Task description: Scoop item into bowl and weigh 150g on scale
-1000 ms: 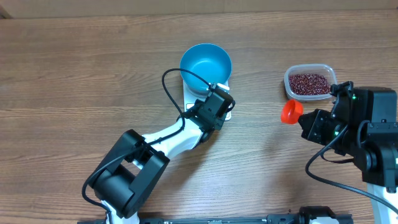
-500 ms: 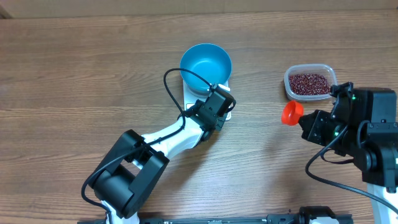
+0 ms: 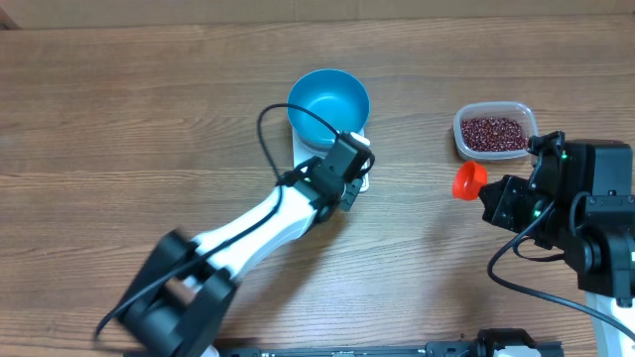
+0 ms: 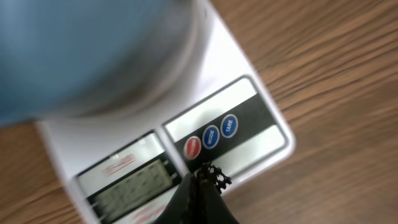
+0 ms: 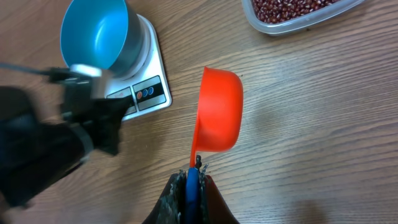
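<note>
Wooden counter: left tool is closed empty over the scale; a red scoop is clamped by right tool.

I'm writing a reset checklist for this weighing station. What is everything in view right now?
table: one, brown wood, under everything
scale: one, white, middle of the table
buttons: three, one red and two blue, on the scale's panel
bowl: one, blue, on the scale, empty
tub: one, clear, right side of the table
beans: many, dark red-brown, in the tub
scoop: one, orange, between scale and tub
left tool: one, black, shut, over the scale's buttons
right tool: one, black, shut on the scoop's handle
</note>
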Motion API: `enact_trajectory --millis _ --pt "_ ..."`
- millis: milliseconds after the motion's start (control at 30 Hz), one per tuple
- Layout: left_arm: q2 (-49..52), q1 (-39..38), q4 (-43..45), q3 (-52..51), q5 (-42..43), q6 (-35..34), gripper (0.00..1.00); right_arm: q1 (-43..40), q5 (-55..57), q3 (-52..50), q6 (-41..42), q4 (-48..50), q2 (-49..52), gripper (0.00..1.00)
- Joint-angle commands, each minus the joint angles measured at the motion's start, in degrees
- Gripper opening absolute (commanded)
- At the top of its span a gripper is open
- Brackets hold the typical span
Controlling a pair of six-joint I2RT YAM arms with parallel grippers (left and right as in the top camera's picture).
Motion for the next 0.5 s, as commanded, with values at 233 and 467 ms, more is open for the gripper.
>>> enact_trajectory --millis 233,467 --pt "-17.7 0.5 -13.4 2.3 3.0 6.2 0.04 -0.2 0.6 1.8 -0.3 0.7 -0.2 0.04" --pt "-17.1 9.7 -15.1 2.3 12.8 6.4 0.04 -0.2 0.6 1.8 -0.3 0.9 -0.2 0.04"
